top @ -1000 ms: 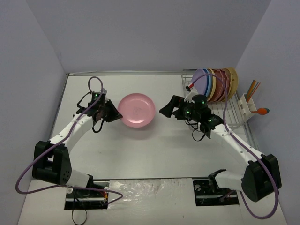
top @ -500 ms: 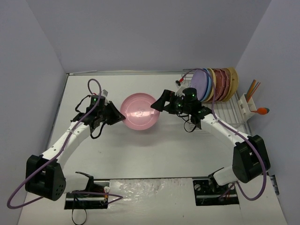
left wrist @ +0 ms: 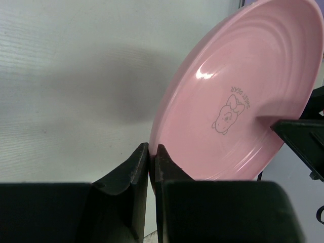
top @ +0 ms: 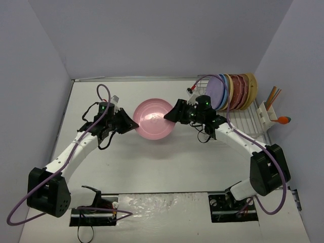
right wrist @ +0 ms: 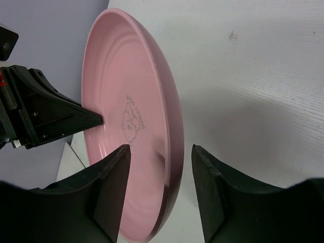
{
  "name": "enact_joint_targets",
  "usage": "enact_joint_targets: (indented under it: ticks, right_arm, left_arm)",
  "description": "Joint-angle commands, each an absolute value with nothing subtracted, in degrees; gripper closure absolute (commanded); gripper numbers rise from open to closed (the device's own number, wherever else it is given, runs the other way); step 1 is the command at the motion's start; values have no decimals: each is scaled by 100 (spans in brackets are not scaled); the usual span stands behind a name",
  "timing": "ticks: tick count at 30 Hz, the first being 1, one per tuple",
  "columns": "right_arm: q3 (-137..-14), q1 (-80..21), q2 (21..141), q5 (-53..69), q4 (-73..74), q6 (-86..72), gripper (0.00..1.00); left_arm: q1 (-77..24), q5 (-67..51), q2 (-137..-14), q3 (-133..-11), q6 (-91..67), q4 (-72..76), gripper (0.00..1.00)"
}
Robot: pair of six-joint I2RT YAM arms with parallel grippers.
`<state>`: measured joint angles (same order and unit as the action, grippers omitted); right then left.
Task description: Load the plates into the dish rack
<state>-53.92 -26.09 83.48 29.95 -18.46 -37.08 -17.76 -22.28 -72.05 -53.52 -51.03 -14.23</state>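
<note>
The plate (left wrist: 253, 66) may drop to the counter (right wrist: 253, 76) if the left end effector (left wrist: 152, 154) (clenched on its rim) releases before the open right end effector (right wrist: 161, 152) bites

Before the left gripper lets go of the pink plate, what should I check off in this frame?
1. Left gripper clamped on the pink plate rim: ok.
2. Right gripper straddles the opposite rim: ok.
3. Right gripper closed on the plate: not ok, a gap shows beside its outer finger.
4. Plate lifted off the table: ok, its shadow lies below it.
5. Free slot in the dish rack beside the racked plates: cannot tell, the right arm covers it.
</note>
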Motion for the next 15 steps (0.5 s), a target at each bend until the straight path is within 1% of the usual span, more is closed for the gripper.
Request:
enact_joint_targets:
  ticks: [1, 5, 6, 7, 9, 11, 14, 15]
  right_arm:
    - [-5698, -2637, 8248, 3140, -2234, -3568, 65]
    - [-5807, -2630, 8130, 2933, -2029, -3378, 90]
    - [-5828, -2625, 8092, 2863, -1979, -3313, 95]
    - [-5849, -2620, 8052, 2773, -1928, -3242, 99]
    - [-5913, -2608, 8008, 2653, -1800, -3152, 100]
    - [-5974, -2590, 7957, 2449, -1680, -3003, 100]
    - [-6207, -2537, 7863, 2010, -1339, -2691, 100]
    - [-6360, -2495, 7812, 1713, -1238, -2575, 100]
  left_arm:
    - [-1828, -2478, -7073, -5726, -5153, -896, 100]
    - [-1828, -2420, -7091, -5722, -5081, -953, 100]
    - [-1828, -2406, -7098, -5727, -5061, -985, 98]
    - [-1828, -2401, -7108, -5737, -5041, -1020, 95]
    - [-1828, -2335, -7120, -5762, -4954, -1117, 90]
    - [-1828, -2207, -7125, -5801, -4826, -1261, 77]
    - [-1828, -1790, -7057, -5989, -4494, -1814, 55]
    - [-1828, -1589, -7046, -6059, -4395, -2027, 39]
